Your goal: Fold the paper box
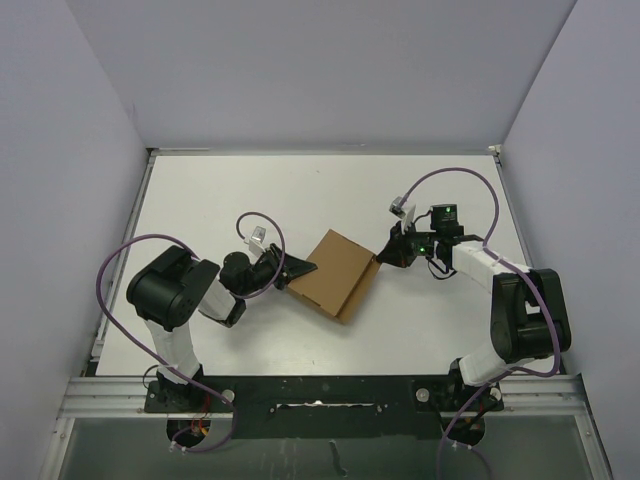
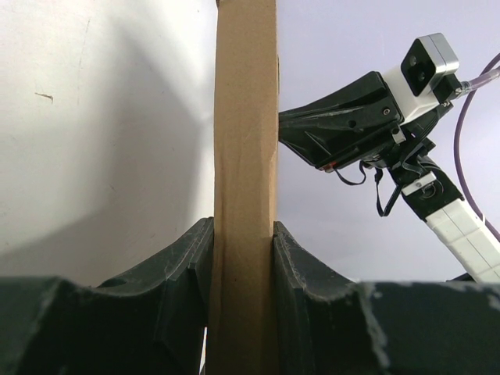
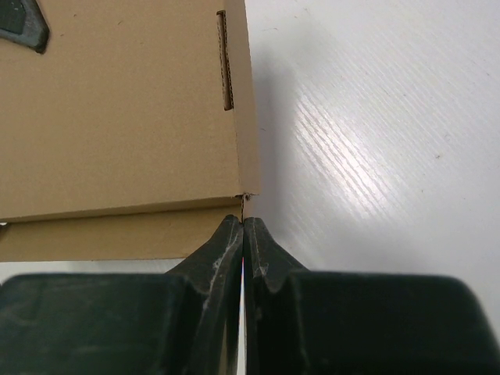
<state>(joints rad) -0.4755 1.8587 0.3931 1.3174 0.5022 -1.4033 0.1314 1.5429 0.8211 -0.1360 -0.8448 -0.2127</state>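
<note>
The paper box (image 1: pixel 335 272), plain matte brown cardboard folded into a flat rectangle, is held askew above the middle of the white bench (image 1: pixel 300 190), between the two arms. The left pincer (image 1: pixel 303 268) is clamped on the box's left edge. In the left wrist view the narrow cardboard wall stands upright between the dark, rough-moulded fingers (image 2: pixel 187 266), both pressed against it. The right pincer (image 3: pixel 243 223) has its fingers shut together, their tips forming a wedge at the box's corner, where the cardboard layers meet. Whether the tips touch the cardboard I cannot tell. A narrow slot (image 3: pixel 226 62) is cut along the top panel's edge. The bench has a faintly glossy surface with fine streaks.
</note>
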